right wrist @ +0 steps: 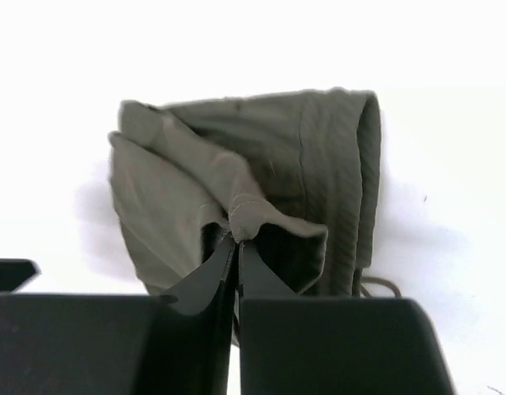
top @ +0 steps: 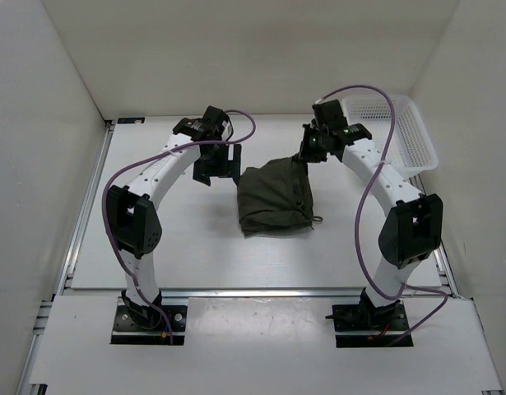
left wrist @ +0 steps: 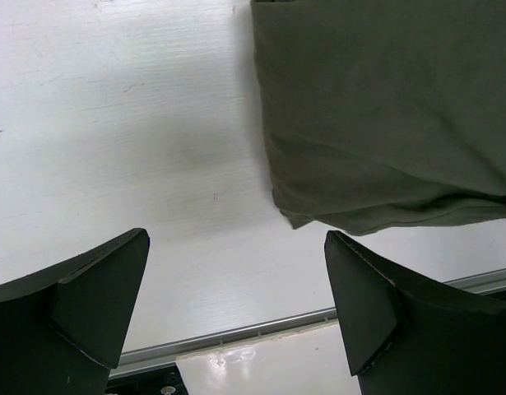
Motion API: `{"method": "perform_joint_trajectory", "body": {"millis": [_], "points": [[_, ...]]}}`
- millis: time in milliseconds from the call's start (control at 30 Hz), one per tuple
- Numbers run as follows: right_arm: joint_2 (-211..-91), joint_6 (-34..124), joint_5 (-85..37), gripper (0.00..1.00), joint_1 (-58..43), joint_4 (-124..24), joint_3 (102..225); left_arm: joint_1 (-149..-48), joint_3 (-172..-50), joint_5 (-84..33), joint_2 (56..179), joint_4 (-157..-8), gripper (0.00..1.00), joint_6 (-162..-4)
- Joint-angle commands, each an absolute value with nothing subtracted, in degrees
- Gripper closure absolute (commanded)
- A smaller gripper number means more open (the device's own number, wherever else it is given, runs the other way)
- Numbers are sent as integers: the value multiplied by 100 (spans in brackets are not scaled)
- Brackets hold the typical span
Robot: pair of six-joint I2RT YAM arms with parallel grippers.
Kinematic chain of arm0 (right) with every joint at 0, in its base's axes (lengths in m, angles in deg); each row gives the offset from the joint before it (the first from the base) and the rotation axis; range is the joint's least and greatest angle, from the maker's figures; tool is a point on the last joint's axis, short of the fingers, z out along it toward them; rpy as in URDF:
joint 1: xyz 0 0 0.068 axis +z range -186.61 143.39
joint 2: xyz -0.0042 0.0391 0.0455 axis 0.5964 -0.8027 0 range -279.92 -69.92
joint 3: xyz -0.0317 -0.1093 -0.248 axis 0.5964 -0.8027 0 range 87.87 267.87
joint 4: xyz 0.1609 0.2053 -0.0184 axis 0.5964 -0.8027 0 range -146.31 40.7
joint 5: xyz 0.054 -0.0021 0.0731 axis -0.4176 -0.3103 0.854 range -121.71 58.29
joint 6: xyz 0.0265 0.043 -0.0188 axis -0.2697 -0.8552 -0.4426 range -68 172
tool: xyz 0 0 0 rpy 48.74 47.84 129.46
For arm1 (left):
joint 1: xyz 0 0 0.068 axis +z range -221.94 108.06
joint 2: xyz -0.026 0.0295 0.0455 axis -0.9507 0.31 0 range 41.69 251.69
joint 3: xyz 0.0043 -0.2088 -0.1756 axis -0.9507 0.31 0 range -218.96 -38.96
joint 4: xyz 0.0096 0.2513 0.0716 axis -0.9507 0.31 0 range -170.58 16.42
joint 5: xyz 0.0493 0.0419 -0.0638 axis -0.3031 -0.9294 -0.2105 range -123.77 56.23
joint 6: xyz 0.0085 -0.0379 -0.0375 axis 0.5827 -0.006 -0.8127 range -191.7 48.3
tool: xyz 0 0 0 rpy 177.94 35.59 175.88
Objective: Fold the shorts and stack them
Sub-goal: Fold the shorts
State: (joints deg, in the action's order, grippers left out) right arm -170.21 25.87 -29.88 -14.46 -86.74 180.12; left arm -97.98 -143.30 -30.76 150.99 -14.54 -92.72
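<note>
The dark olive-green shorts lie folded in a bundle at the middle of the table. My right gripper is shut on a hem corner at the bundle's far right and lifts it. In the right wrist view the pinched fabric peaks just above my closed right gripper, and the drawstring trails at the right. My left gripper is open and empty, just left of the shorts. In the left wrist view the shorts fill the upper right, beyond my left gripper.
A white plastic mesh basket stands at the far right of the table against the wall. White walls enclose the table on three sides. A metal rail runs along the table's near edge.
</note>
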Motion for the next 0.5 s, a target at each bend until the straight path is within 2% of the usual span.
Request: {"method": "perform_joint_trajectory", "body": {"millis": [0, 167, 300, 333, 367, 400, 467], "points": [[-17292, 2625, -3241, 100, -1482, -8780, 18639, -9691, -14417, -3157, 14830, -1387, 1, -9218], [-18328, 2625, -3556, 100, -1586, -8780, 19412, -9690, -14365, -3104, 14883, -1449, 1, -9218], [-19102, 2625, -3646, 78, -1710, -9235, 20212, -9690, -14364, -2981, 14997, -1501, 0, -9218], [-19103, 2625, -3567, 67, -1710, -9237, 20265, -9690, -14425, -2903, 14997, -1501, 0, -9218], [-19103, 2625, -3566, 51, -1710, -9237, 20266, -9690, -14426, -2841, 14997, -1501, 0, -9218], [-18982, 2572, -3566, 30, -1710, -9237, 20057, -9690, -14495, -2841, 15050, -1501, 0, -9218], [-18613, 2520, -3750, 17, -1710, -9237, 19828, -9743, -14496, -2762, 15111, -1562, 0, -9218]]}}
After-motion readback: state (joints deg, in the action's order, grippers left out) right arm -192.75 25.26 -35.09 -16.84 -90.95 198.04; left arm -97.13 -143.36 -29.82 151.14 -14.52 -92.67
